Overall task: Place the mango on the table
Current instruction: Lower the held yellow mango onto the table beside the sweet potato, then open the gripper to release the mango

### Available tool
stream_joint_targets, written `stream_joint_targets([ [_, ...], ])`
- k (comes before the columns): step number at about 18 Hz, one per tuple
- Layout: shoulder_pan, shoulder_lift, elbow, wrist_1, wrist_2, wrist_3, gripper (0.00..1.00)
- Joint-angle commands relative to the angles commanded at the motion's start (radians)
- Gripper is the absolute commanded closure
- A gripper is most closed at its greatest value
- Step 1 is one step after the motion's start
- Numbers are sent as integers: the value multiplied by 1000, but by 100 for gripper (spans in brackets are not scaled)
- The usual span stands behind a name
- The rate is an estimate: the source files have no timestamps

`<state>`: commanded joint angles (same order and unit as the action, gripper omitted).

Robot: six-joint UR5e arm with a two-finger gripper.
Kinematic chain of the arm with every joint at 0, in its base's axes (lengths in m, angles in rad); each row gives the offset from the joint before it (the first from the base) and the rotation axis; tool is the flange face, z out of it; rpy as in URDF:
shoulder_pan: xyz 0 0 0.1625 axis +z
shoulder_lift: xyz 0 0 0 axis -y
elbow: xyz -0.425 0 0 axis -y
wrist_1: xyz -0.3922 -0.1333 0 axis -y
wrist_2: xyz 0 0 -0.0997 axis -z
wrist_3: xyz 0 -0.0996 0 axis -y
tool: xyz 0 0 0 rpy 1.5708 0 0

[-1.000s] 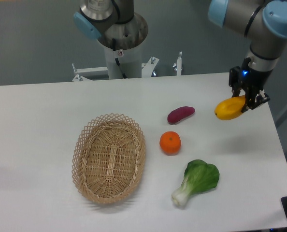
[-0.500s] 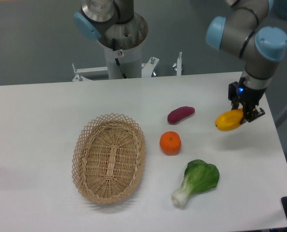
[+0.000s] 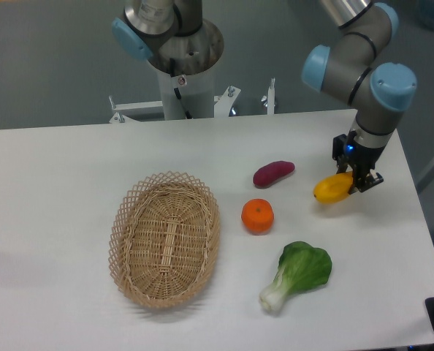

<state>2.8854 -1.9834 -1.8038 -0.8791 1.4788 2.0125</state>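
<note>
The black two-finger gripper (image 3: 357,180), still clamped on the smooth yellow-orange mango (image 3: 332,188), has swung left and dipped low toward the white matte table (image 3: 63,183), right of the purple sweet potato (image 3: 273,173), so the set-down looks close.

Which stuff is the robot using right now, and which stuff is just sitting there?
Using: mango, held in the gripper; the table it goes on.

Just sitting: wicker basket, purple sweet potato, tangerine, bok choy.
</note>
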Motion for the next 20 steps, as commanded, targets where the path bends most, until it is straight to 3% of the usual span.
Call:
stream_joint_targets([
  [8,2,-5,-23,32,0,-5,60],
  [10,2,-3,-23,32,0,-5,50],
  [11,2,-3,-23,34,0,-5,37],
  [12,2,-3,-20,34,0,-2,16],
  [13,2,-2,-17,34,-2,-5,4],
  [14,2,-2,-17,34,-2,-6,0],
  [20,2,9,-5,32,-5,-8,0],
])
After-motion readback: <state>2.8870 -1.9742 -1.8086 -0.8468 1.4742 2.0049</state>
